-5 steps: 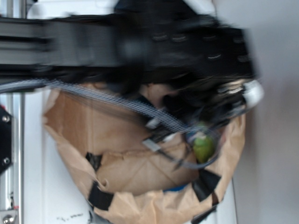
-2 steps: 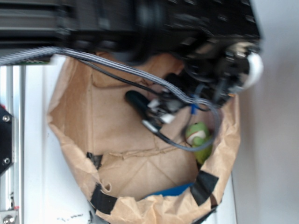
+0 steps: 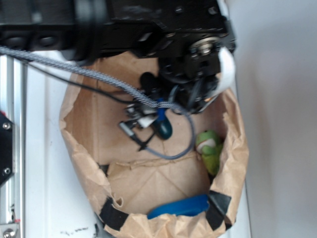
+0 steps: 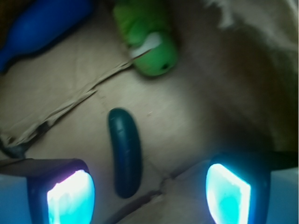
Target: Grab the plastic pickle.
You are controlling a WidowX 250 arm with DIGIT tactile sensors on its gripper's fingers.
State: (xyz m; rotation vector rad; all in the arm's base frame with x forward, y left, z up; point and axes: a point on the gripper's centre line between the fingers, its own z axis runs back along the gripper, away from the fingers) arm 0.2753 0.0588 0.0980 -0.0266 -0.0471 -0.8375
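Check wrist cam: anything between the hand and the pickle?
Nothing visible. The hand is open above the plastic pickle, which lies bare on the brown paper between the fingers, nearer the left one. The frog plush and blue object lie apart, farther off.

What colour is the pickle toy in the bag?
Dark teal-green and shiny. The plastic pickle shows best in the wrist view.
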